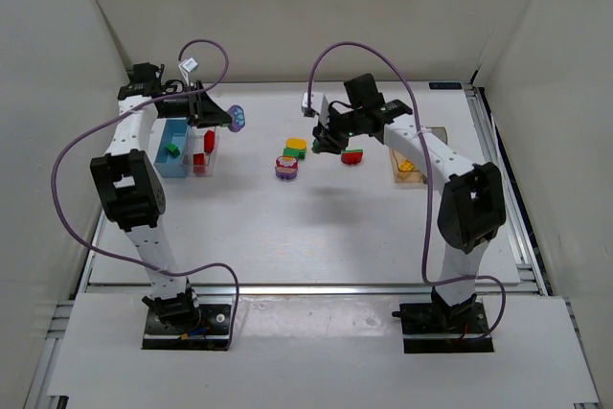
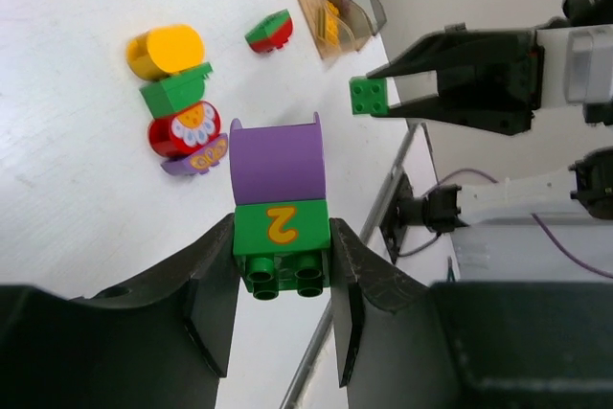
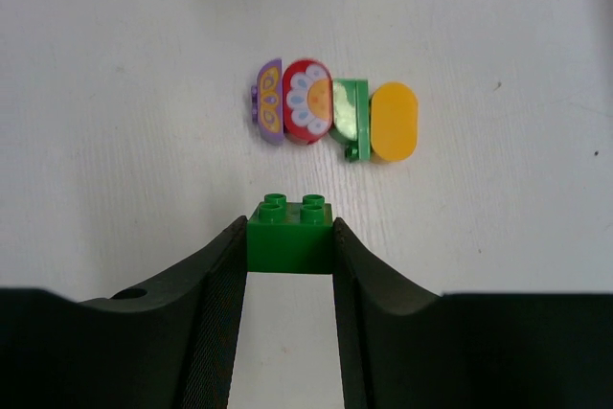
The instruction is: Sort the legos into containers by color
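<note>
The left gripper [image 2: 283, 254] is partly closed, clamped on the green base of a two-piece stack [image 2: 280, 203]. The stack is a glossy green brick printed with a yellow "2" and a smooth purple arch-topped piece, held off the white table [image 1: 316, 227]. The right gripper [image 3: 290, 241], also narrowly open, pinches a small studded green brick [image 3: 289, 222] by its flat sides, clear of the table. Between the two grippers, just ahead of the right one's fingertips, lies a joined row [image 3: 330, 114]: a purple half-round, a red flower-printed piece, a green brick and a rounded yellow cap. A domed red-and-green piece [image 1: 352, 156] sits near the right gripper. A translucent blue bin [image 1: 172, 162] and a clear bin [image 1: 203, 172] stand just beside the left gripper. An orange bin [image 1: 406, 177] lies to the right gripper's right, partly under its arm.
</note>
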Controlling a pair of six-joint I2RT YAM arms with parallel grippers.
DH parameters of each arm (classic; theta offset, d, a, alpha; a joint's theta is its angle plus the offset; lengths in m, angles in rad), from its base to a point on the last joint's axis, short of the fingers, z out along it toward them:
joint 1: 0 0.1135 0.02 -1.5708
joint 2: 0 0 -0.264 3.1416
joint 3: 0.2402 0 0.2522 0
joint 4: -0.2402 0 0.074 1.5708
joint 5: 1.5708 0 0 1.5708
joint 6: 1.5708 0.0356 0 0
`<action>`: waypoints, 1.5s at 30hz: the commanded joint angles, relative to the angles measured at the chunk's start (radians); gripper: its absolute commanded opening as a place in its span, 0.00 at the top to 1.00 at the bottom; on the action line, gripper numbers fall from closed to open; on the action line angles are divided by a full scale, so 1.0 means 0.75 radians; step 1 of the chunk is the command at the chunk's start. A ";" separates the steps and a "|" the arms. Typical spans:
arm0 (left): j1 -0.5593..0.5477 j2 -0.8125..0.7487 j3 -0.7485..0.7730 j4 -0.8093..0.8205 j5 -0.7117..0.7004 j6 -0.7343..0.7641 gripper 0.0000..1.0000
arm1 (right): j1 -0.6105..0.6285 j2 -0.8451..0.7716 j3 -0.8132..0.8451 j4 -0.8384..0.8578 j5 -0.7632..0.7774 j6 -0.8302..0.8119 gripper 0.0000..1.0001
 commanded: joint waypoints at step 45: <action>0.042 -0.536 -0.358 0.275 -0.357 -0.169 0.90 | 0.300 -0.020 -0.232 0.023 -0.042 -0.076 1.00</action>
